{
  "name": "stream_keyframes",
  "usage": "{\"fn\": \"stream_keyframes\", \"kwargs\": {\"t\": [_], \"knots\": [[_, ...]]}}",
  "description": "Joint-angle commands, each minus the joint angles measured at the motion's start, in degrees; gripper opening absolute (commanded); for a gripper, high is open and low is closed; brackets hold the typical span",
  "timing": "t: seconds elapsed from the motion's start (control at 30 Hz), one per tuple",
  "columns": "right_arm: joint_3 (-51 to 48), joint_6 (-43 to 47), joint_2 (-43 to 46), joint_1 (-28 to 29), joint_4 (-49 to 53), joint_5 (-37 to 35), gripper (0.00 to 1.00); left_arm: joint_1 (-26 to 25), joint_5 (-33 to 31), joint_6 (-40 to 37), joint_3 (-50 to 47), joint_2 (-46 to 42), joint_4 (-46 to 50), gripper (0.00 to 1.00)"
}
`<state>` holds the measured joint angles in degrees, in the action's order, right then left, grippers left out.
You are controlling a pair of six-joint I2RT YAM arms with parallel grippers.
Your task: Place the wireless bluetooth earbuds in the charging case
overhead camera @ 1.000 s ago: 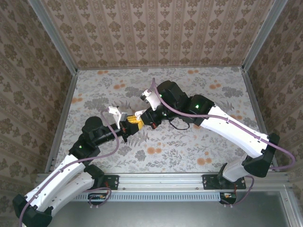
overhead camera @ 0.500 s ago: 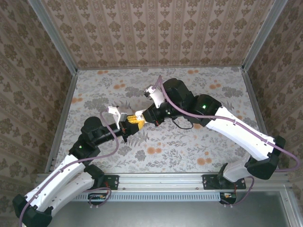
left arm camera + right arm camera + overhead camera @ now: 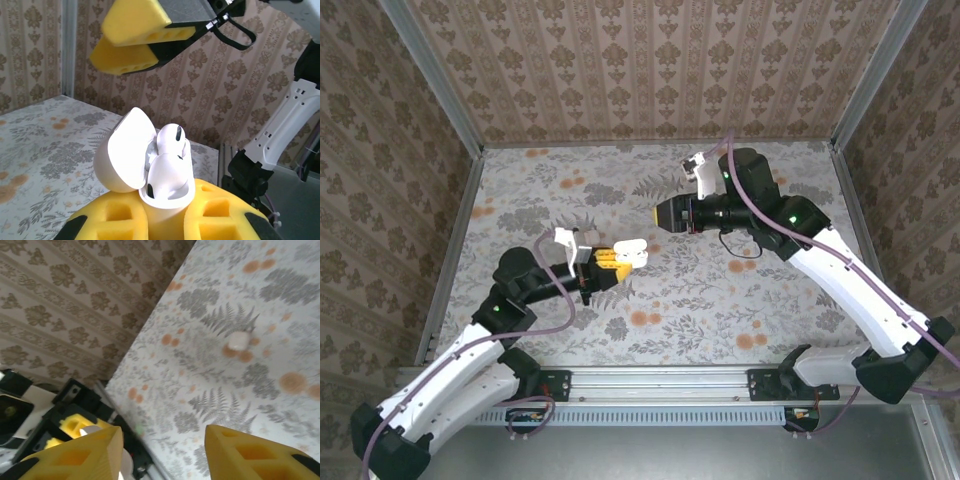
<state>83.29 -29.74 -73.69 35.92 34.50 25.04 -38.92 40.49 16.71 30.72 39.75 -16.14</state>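
My left gripper (image 3: 607,260) is shut on the base of the white charging case (image 3: 631,250), held above the table's middle. In the left wrist view the case (image 3: 165,197) stands upright between my yellow pads (image 3: 110,220), with its lid (image 3: 125,152) hinged open to the left. Two white earbuds sit in it, one upright at the back (image 3: 173,140) and one in front (image 3: 167,172). My right gripper (image 3: 661,215) hangs apart from the case, up and to the right. Its yellow fingers (image 3: 132,40) show above the case, and the right wrist view has the gripper (image 3: 162,440) open and empty.
A small white blob (image 3: 239,341) lies on an orange flower of the patterned tabletop (image 3: 720,300), too blurred to name. Metal frame rails (image 3: 455,235) and wallpapered walls close in the table on three sides.
My right gripper has opened and drawn back from the case, up and to the right. The left gripper has kept its hold on the case, which has shifted slightly right.
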Motion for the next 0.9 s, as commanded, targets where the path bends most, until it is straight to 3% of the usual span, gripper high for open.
{"fn": "stream_keyframes", "kwargs": {"t": [0.0, 0.3, 0.87], "knots": [[-1.9, -6.2, -1.5, -0.3, -4.3, 8.8, 0.43, 0.0, 4.3, -1.2, 2.2, 1.1, -4.6, 0.0], [-4.5, -12.1, -4.6, 0.0, -11.3, 19.2, 0.29, 0.2, 3.8, -3.4, 4.0, 2.5, -2.1, 0.0], [-4.1, -7.3, -3.0, 4.6, -6.7, 23.1, 0.2, 3.1, 1.6, 0.4, 4.3, 5.8, -2.5, 0.0]]}}
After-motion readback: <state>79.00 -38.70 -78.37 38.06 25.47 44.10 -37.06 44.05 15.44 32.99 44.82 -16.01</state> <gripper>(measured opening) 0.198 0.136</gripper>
